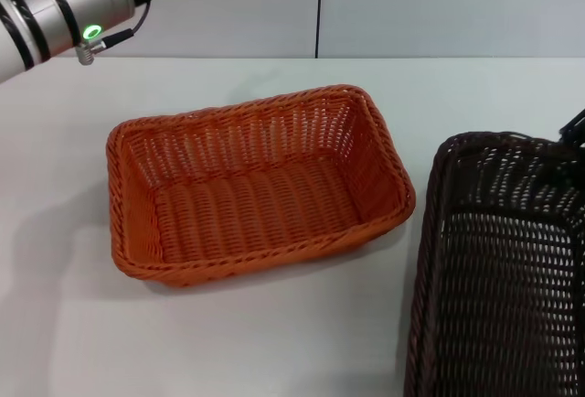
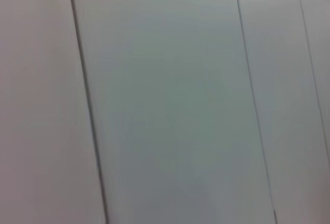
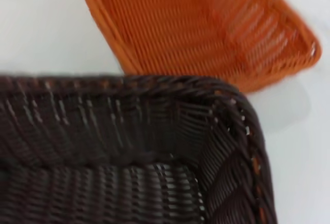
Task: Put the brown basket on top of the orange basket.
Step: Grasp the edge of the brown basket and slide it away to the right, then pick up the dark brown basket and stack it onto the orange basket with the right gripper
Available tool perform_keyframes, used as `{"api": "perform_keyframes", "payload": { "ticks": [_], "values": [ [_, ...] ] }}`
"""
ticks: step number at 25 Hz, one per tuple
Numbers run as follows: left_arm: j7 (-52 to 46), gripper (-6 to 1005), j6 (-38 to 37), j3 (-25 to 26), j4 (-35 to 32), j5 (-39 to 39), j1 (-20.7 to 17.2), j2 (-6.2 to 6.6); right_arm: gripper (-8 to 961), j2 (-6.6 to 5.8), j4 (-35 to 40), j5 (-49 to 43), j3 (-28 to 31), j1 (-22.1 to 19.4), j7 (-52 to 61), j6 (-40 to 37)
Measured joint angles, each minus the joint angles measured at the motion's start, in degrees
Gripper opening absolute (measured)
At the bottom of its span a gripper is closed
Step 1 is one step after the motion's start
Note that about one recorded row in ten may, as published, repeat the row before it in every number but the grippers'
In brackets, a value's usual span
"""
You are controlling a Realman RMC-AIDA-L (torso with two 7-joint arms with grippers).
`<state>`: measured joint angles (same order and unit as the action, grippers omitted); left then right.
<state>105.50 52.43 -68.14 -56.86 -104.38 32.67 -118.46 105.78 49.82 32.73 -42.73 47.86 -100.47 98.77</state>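
- You have the orange basket (image 1: 256, 187) sitting flat on the white worktop (image 1: 274, 342), left of centre, open side up.
- Your brown basket (image 1: 503, 269) is at the near right, just beside the orange one, not touching it.
- Your left arm (image 1: 55, 4) is up at the far left; its wrist view shows only wall panels.
- You cannot tell the state of either arm's jaws.

You've got a smooth white flat table (image 1: 274, 342) underneath, and pale grey wall panels (image 1: 439, 4) up at twelve o'clock.
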Motion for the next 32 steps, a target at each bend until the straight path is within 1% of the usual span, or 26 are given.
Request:
{"api": "perform_keyframes", "payload": {
  "ticks": [2, 3, 4, 5, 6, 7, 8, 9, 10, 11, 12, 13, 14, 17, 18, 19, 20, 22, 23, 24, 25, 26, 27, 28, 29, 32],
  "values": [
    [0.2, 847, 0.0, 0.5, 0.0, 0.0, 0.0, 0.02, 248, -1.22, 0.4, 2.0, 1.9, -0.5, 1.0, 3.0],
    [0.2, 847, 0.0, 0.5, 0.0, 0.0, 0.0, 0.02, 228, -2.01, 0.5, 4.2, 2.8, -1.0, 2.0, 5.0],
    [0.2, 847, 0.0, 0.5, 0.0, 0.0, 0.0, 0.02, 209, -2.01, 0.5, 4.2, 2.8, -1.0, 2.0, 5.0],
    [1.1, 847, 0.0, 2.3, 0.2, -0.8, -0.2, -0.04, 189, -2.32, 0.5, 5.3, 3.0, -1.2, 2.5, 5.8],
    [1.1, 847, 0.0, 2.3, 0.2, -0.8, -0.2, -0.04, 169, -2.67, 0.5, 6.8, 2.9, -1.6, 3.0, 6.5],
    [2.4, 847, 0.0, 3.3, 0.8, -2.6, -0.2, 0.02, 168, -3.10, 0.5, 8.8, 2.8, -2.0, 3.6, 7.3],
    [2.4, 847, 0.0, 3.3, 0.8, -2.6, -0.2, 0.02, 168, -3.94, 0.3, 12.4, 2.4, -2.5, 4.9, 8.2],
    [2.4, 847, 0.0, 3.3, 0.8, -2.6, -0.2, 0.02, 167, -3.94, 0.3, 12.4, 2.4, -2.5, 4.9, 8.2],
    [3.2, 847, 0.0, 3.8, 1.3, -3.5, -0.2, 0.09, 167, -4.44, 0.1, 14.4, 2.0, -2.8, 5.6, 8.4],
    [3.2, 847, 0.0, 3.8, 1.3, -3.5, -0.2, 0.09, 166, -4.84, 0.0, 16.5, 1.4, -3.1, 6.5, 8.5],
    [4.9, 847, 0.3, 5.2, 2.2, -4.9, -0.1, 0.23, 166, -5.28, -0.2, 18.9, 0.5, -3.4, 7.5, 8.6],
    [4.9, 847, 0.3, 5.2, 2.2, -4.9, -0.1, 0.23, 165, -6.32, -0.5, 24.5, -1.8, -4.1, 9.6, 8.7],
    [5.4, 847, 0.3, 5.3, 2.5, -5.0, 0.0, 0.27, 165, -6.32, -0.5, 24.5, -1.8, -4.1, 9.6, 8.7],
    [6.4, 847, 0.1, 5.4, 2.6, -5.0, 0.0, 0.30, 163, -7.82, -0.7, 33.9, -6.1, -5.3, 12.5, 8.8],
    [6.6, 847, 0.1, 5.4, 2.7, -5.0, 0.1, 0.31, 163, -8.44, -0.6, 39.4, -8.9, -5.9, 13.9, 8.9],
    [6.7, 847, 0.1, 5.4, 2.8, -5.0, 0.1, 0.31, 163, -8.44, -0.6, 39.4, -8.9, -5.9, 13.9, 8.9],
    [6.7, 847, 0.1, 5.4, 2.8, -5.0, 0.1, 0.31, 164, -8.53, -0.6, 41.4, -9.8, -6.0, 14.6, 8.9],
    [6.7, 847, 0.0, 5.5, 3.0, -5.1, 0.2, 0.31, 164, -8.47, -0.5, 44.4, -10.5, -6.1, 15.8, 8.9],
    [6.7, 847, -0.1, 5.9, 3.5, -5.0, 0.4, 0.33, 163, -8.23, -0.5, 45.5, -10.4, -6.1, 16.5, 8.8],
    [6.8, 847, -0.1, 6.1, 3.7, -5.0, 0.5, 0.33, 163, -7.32, -0.6, 47.5, -8.9, -6.1, 18.0, 8.4],
    [6.8, 847, -0.1, 6.1, 3.7, -5.0, 0.5, 0.33, 163, -6.66, -0.6, 48.0, -7.7, -6.2, 18.6, 8.3],
    [6.9, 847, -0.1, 6.3, 3.8, -5.0, 0.5, 0.34, 163, -5.75, -0.3, 48.2, -5.6, -6.2, 19.3, 8.0],
    [6.9, 847, -0.1, 6.3, 3.8, -5.0, 0.5, 0.34, 163, -5.75, -0.3, 48.2, -5.6, -6.2, 19.3, 8.0],
    [7.3, 847, 0.0, 6.9, 3.9, -5.1, 0.6, 0.34, 164, -3.58, 0.4, 48.1, -1.5, -6.2, 20.4, 7.5],
    [7.3, 847, 0.0, 6.9, 3.9, -5.1, 0.6, 0.34, 164, -3.58, 0.4, 48.1, -1.5, -6.2, 20.4, 7.5],
    [7.3, 847, 0.2, 6.9, 3.9, -5.1, 1.0, 0.34, 164, -1.07, 1.5, 48.0, 1.1, -6.3, 21.5, 6.1]
  ]
}}
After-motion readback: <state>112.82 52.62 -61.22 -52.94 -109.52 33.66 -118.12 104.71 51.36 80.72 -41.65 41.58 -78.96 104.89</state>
